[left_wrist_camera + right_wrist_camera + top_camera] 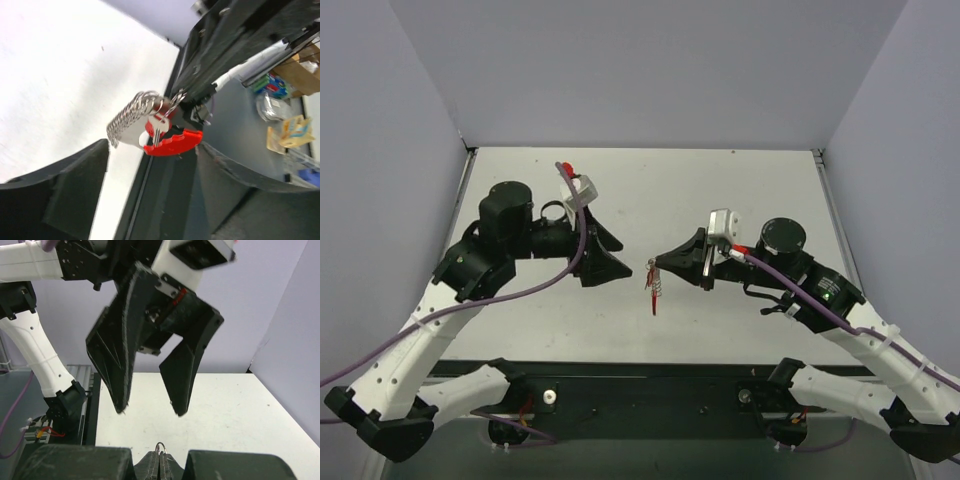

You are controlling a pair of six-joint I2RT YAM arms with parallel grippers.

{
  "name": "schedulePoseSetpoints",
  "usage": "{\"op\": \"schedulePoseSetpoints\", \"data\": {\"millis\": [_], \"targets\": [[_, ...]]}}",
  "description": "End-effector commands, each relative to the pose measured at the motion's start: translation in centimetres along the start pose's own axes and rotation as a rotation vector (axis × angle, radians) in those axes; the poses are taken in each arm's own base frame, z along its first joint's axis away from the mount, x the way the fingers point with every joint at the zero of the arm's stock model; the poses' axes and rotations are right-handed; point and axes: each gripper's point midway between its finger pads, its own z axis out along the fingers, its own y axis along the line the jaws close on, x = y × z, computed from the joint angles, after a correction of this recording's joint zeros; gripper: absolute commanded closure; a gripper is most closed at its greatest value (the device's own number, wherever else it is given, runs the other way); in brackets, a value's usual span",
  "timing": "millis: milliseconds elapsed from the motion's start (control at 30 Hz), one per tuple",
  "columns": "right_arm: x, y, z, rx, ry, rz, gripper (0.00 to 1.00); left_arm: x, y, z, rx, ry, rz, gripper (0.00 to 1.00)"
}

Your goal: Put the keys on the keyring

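Small silver key [157, 131] against red-and-silver keyring [172, 143], midair

We look down in the top view from above and behind the arm bases [510, 405], well back, taking in the whole desk [640, 190] as far as the back wall [640, 70]. Our left wrist view is rolled sideways and peers from close range past its own dark fingers [60, 200] at the keyring [172, 144] held by the right claw [658, 264]. Our right wrist view faces the opposite way, level and near, straight at the left claw [150, 410]. All three share the gap between the two claws.
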Motion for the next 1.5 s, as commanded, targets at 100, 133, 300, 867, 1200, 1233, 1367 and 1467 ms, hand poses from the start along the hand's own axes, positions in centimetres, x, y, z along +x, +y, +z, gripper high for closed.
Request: {"op": "schedulePoseSetpoints", "data": {"millis": [100,133,300,867,1200,1233,1367,1467], "targets": [[-3.0,1.2,-0.2,-0.087,-0.075,-0.022,1.0,-3.8,-3.0,-2.4,0.054,-0.206,0.331,0.14],[-3.2,1.4,-0.2,-0.102,-0.078,-0.021,1.0,-3.6,-3.0,-2.3,0.058,-0.2,0.34,0.14],[-3.3,2.1,0.1,-0.15,-0.079,-0.009,1.0,-3.3,-2.7,-2.0,0.072,-0.173,0.367,0.18],[-3.2,2.4,0.9,-0.187,-0.076,0.015,1.0,-2.7,-3.8,-0.1,0.166,-0.142,0.361,0.29],[-3.5,2.4,0.8,-0.185,-0.081,0.012,1.0,-1.5,-3.9,1.6,0.213,-0.078,0.348,0.41],[-3.5,2.4,0.7,-0.185,-0.082,0.011,1.0,-1.4,-3.9,1.7,0.216,-0.074,0.347,0.45],[-3.5,2.2,0.7,-0.175,-0.082,0.007,1.0,-1.2,-3.7,1.8,0.213,-0.065,0.341,0.49],[-3.5,2.2,0.6,-0.172,-0.082,0.006,1.0,-1.2,-3.5,1.8,0.201,-0.065,0.341,0.53]]}}
